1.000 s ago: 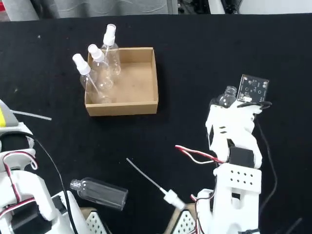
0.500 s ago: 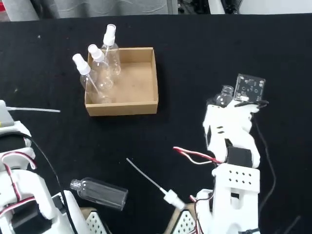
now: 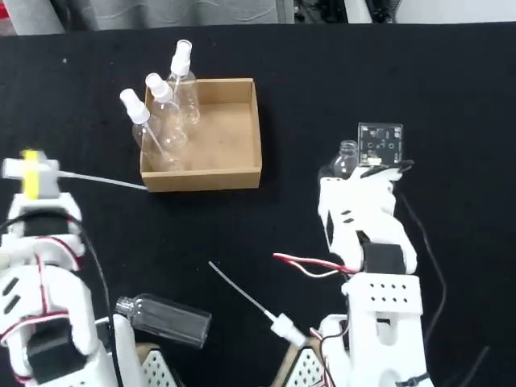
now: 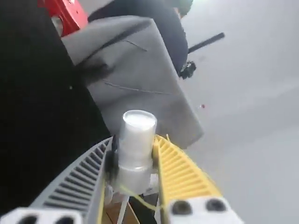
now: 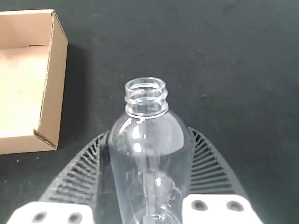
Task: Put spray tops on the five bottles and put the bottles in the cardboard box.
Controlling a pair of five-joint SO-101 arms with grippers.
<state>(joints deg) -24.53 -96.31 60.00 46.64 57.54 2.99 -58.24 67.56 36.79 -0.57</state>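
Observation:
My right gripper (image 5: 145,154) is shut on a clear, uncapped bottle (image 5: 147,144); from above that bottle (image 3: 345,157) pokes out of the right arm, right of the cardboard box (image 3: 242,173). My left gripper (image 4: 133,161) is shut on a white spray top (image 4: 135,140), whose head (image 3: 32,171) sits at the left with its thin tube reaching toward the box front. Three capped bottles (image 3: 165,113) stand in the box's left side. Another open bottle (image 3: 165,318) lies on the black table near the front, and a loose spray top (image 3: 282,326) with its tube lies beside it.
The black table (image 3: 322,72) spreads wide behind and right of the box. The white left arm fills the near left corner, and the white right arm stands right of centre. The box's right half is bare cardboard (image 3: 226,137).
The left arm swung up and right, bringing the spray top with its tube toward the box front. The right arm shifted left with its bottle.

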